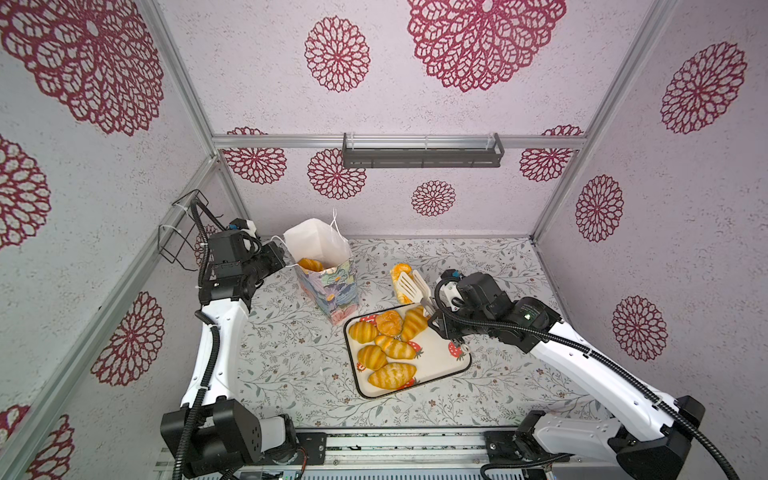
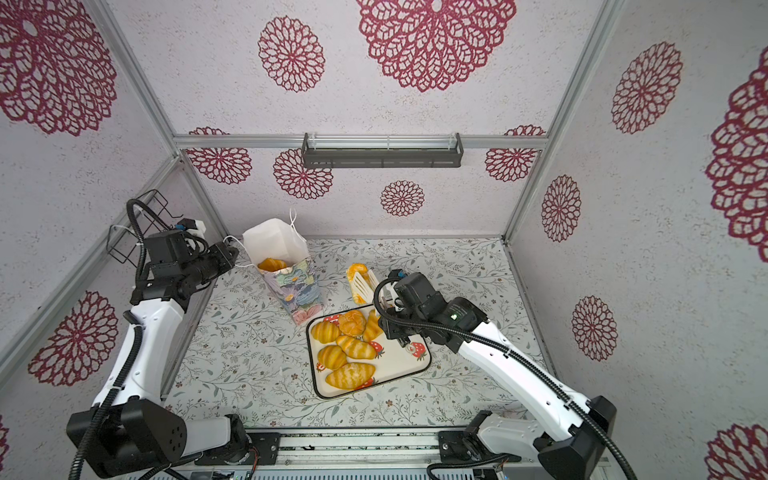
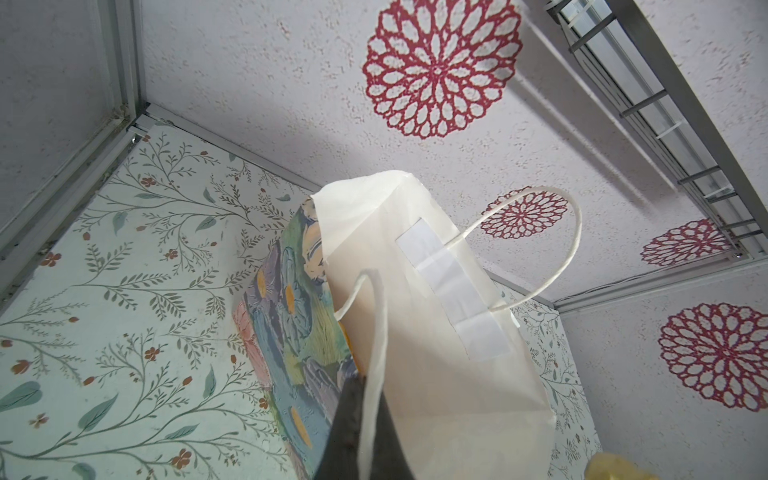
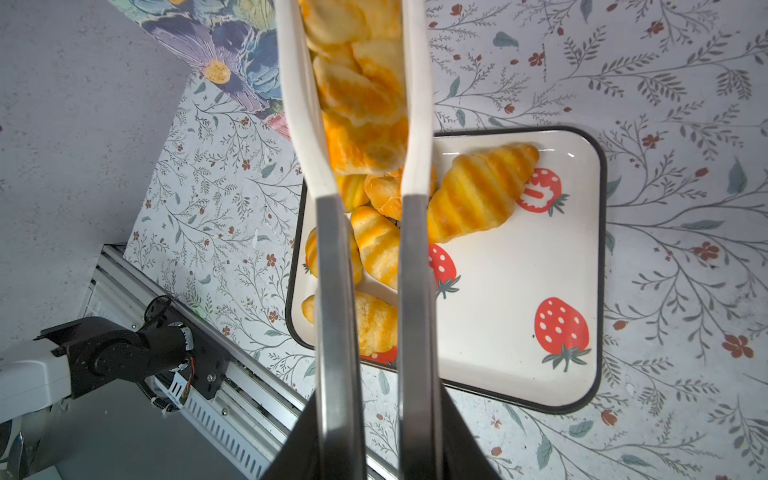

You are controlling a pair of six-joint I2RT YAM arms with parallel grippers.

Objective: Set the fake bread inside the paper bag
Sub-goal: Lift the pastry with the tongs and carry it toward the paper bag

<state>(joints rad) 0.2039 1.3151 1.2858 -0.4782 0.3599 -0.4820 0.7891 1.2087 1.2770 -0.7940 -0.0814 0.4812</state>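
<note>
The paper bag (image 1: 332, 286) (image 2: 296, 286) stands open at the back left, flowered outside and white inside (image 3: 436, 332). One piece of fake bread (image 1: 310, 264) (image 2: 272, 263) lies in it. My left gripper (image 1: 286, 260) (image 3: 365, 399) is shut on the bag's near cord handle (image 3: 376, 332). My right gripper (image 1: 434, 312) (image 4: 376, 457) is shut on the metal tongs (image 1: 411, 286) (image 4: 332, 291). The tongs' white ends clamp a long braided loaf (image 1: 401, 271) (image 2: 356, 272) (image 4: 361, 104), held in the air to the right of the bag, past the tray's far edge. Several croissants and rolls (image 1: 386, 345) (image 4: 482, 191) lie on the strawberry tray (image 1: 453, 365) (image 4: 519, 270).
A black wire basket (image 1: 178, 232) hangs on the left wall behind my left arm. A grey shelf (image 1: 422, 156) is fixed to the back wall. The arms' metal rail (image 1: 395, 449) runs along the table's front edge. The tray's right half is bare but for a croissant at the back.
</note>
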